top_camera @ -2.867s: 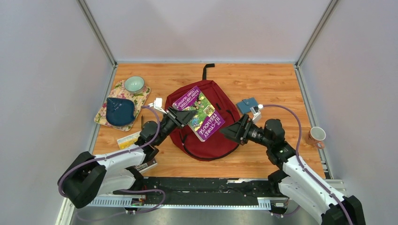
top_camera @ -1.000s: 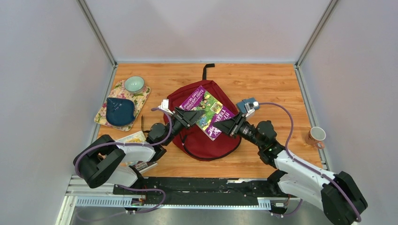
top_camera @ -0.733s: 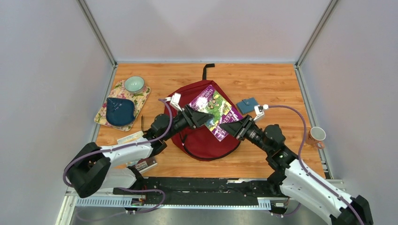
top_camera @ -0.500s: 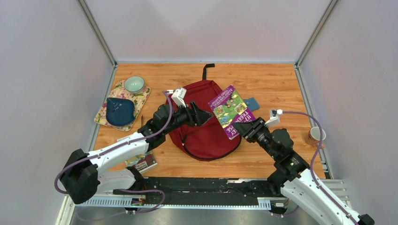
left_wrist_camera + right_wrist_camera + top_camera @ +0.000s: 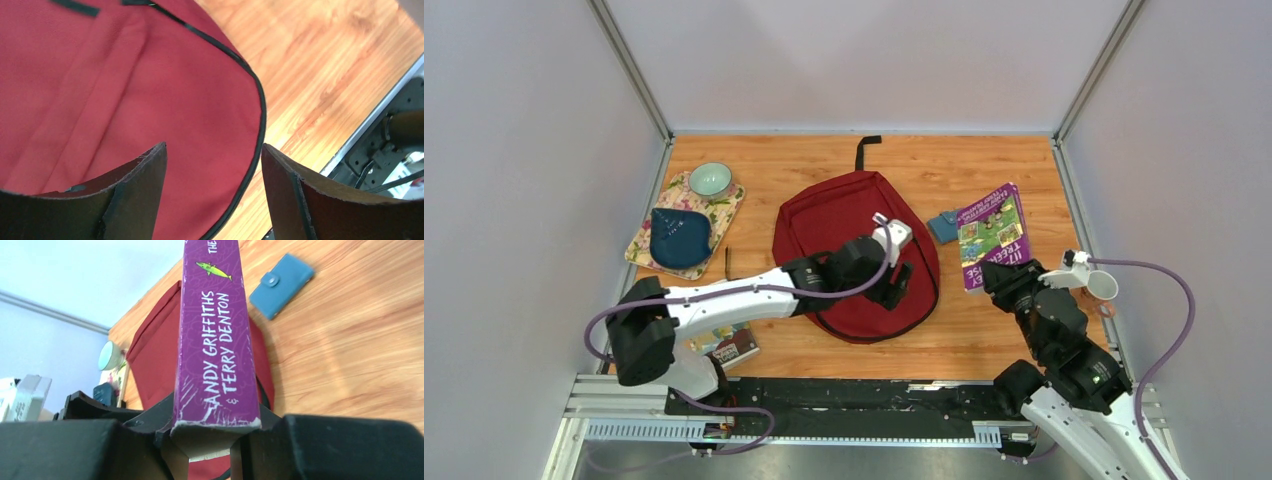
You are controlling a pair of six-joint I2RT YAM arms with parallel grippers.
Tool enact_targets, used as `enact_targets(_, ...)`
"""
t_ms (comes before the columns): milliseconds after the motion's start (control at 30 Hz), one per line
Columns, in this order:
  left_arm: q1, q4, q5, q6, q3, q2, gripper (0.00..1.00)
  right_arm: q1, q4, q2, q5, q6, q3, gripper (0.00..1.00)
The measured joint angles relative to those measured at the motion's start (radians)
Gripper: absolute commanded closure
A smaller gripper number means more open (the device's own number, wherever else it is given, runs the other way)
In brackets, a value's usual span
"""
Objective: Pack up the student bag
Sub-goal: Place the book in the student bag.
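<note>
The student bag [image 5: 844, 225] lies flat mid-table, dark red with a black top loop [image 5: 865, 150]. My left gripper [image 5: 896, 283] hovers over its lower right part, open, nothing between the fingers [image 5: 145, 175]. The left wrist view shows red fabric [image 5: 125, 90] and the black-piped edge below the jaws. My right gripper [image 5: 1001, 277] is shut on a purple book [image 5: 992, 233], held right of the bag above the wood. In the right wrist view the book's spine [image 5: 215, 330] stands up from the right gripper [image 5: 215, 432].
A blue wallet [image 5: 946, 225] lies between the bag and the book, seen as the wallet [image 5: 282, 285] beyond the spine. A mug [image 5: 1102, 287] stands at the right edge. Left: a floral mat [image 5: 724, 208] with a bowl [image 5: 710, 180] and dark blue pouch [image 5: 679, 237]; a pen [image 5: 727, 262]; books [image 5: 724, 345] near the front.
My left gripper let go of the book and opened, then swung right across the bag. The right arm carried the book right, off the bag.
</note>
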Motion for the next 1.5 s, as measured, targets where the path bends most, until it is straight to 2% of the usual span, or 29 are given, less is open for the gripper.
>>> enact_targets(133, -0.062, -0.027, 0.009, 0.094, 0.076, 0.106, 0.24, -0.001, -0.063, 0.000, 0.068, -0.025, 0.038, 1.00)
enact_targets(433, -0.106, -0.103, 0.091, 0.217, 0.151, 0.270, 0.27, 0.000, -0.130, -0.003, 0.092, -0.034, 0.041, 1.00)
enact_targets(800, -0.146, -0.137, 0.186, 0.279, 0.231, 0.362, 0.30, -0.001, -0.146, -0.003, 0.091, -0.035, 0.041, 1.00)
enact_targets(1067, -0.147, -0.167, 0.187, 0.288, 0.282, 0.433, 0.47, 0.000, -0.146, 0.000, 0.091, -0.035, 0.041, 1.00)
enact_targets(1333, -0.147, -0.181, 0.161, 0.293, 0.293, 0.438, 0.83, 0.000, -0.146, 0.006, 0.091, -0.036, 0.041, 1.00)
enact_targets(1433, -0.147, -0.185, 0.160, 0.293, 0.293, 0.438, 0.88, -0.001, -0.146, 0.006, 0.090, -0.035, 0.041, 1.00)
enact_targets(1500, -0.147, -0.185, 0.158, 0.294, 0.293, 0.438, 0.84, 0.000, -0.146, 0.007, 0.090, -0.035, 0.041, 1.00)
